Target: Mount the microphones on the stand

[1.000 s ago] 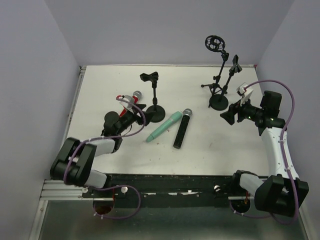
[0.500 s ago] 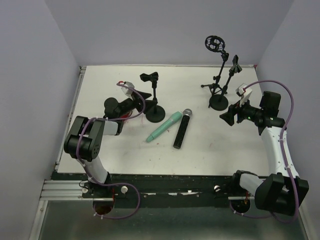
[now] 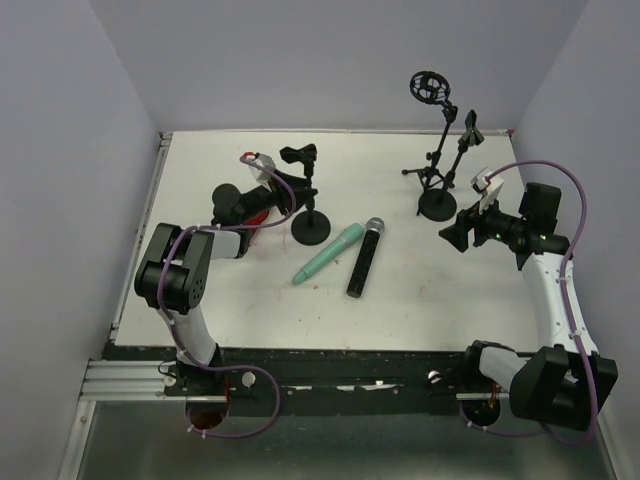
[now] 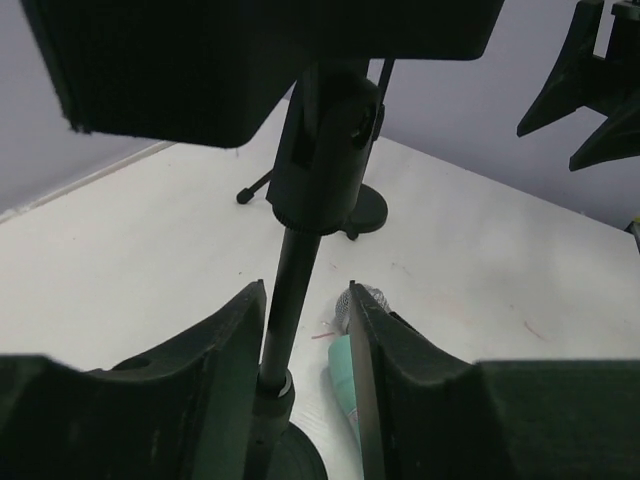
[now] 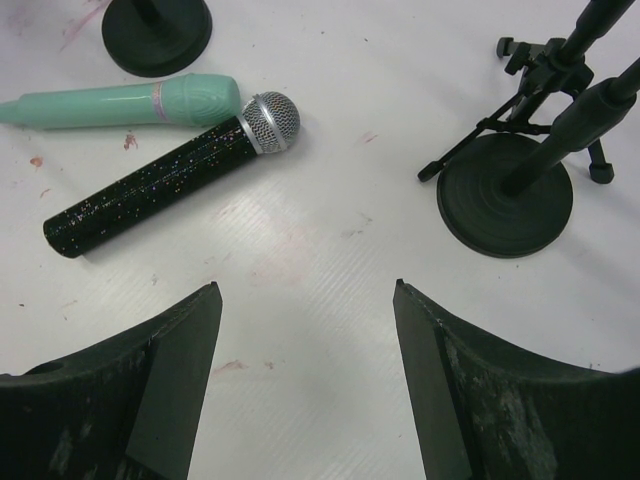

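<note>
Two spread: right tool (image 5: pixel 305 290) before green mic (image 5: pixel 120 103), black mic (image 5: pixel 150 200); left tool (image 4: pixel 303 297) at stand (image 4: pixel 320 150).

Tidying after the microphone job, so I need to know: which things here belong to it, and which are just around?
Job: red microphone, green microphone, black microphone, left stand, round-base stand, tripod stand.
Just around: table, back wall.

SITE: robot lab test cell | SIGNS: white counter (image 3: pixel 420 300) boxed in by plain lavender walls (image 3: pixel 300 60) | my left arm (image 3: pixel 170 277) and right arm (image 3: pixel 556 290) bolted to black rail (image 3: pixel 340 366) at near edge | purple cables (image 3: pixel 545 164) looped off my wrists
</note>
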Available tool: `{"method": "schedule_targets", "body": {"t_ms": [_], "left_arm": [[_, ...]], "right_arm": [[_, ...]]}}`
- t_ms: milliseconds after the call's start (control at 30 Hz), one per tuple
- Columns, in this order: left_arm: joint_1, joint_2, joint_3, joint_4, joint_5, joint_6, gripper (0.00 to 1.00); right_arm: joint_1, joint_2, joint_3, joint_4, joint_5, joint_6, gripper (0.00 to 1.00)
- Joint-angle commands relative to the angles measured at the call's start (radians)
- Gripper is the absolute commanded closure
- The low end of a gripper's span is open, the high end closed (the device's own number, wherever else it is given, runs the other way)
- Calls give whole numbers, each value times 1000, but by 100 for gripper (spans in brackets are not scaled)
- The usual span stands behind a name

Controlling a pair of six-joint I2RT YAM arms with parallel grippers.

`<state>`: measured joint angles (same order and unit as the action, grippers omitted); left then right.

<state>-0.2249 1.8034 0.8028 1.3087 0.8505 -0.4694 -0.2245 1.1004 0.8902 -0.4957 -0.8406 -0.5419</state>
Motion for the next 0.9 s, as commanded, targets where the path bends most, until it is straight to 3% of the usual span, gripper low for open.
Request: {"method": "schedule_targets", "body": {"t_ms": [0, 133, 200, 700, 867], "left_arm": [[-14, 19, 16, 259, 73, 23, 58], [-16, 19, 6, 270, 73, 25, 91], [-16, 8, -5, 267, 59, 38, 100], [-22, -254, -50, 83, -62, 287, 100], [-88, -396, -60, -57, -73, 324, 100]], "right_arm": [[-6, 4, 0, -18, -22, -7, 22], [-6, 3, 1, -17, -22, -7, 22], [-6, 3, 0, -17, -22, -7, 22], [-6, 1, -2, -18, -28, -7, 22], [-6, 3, -2, -20, -32, -9, 22]]}}
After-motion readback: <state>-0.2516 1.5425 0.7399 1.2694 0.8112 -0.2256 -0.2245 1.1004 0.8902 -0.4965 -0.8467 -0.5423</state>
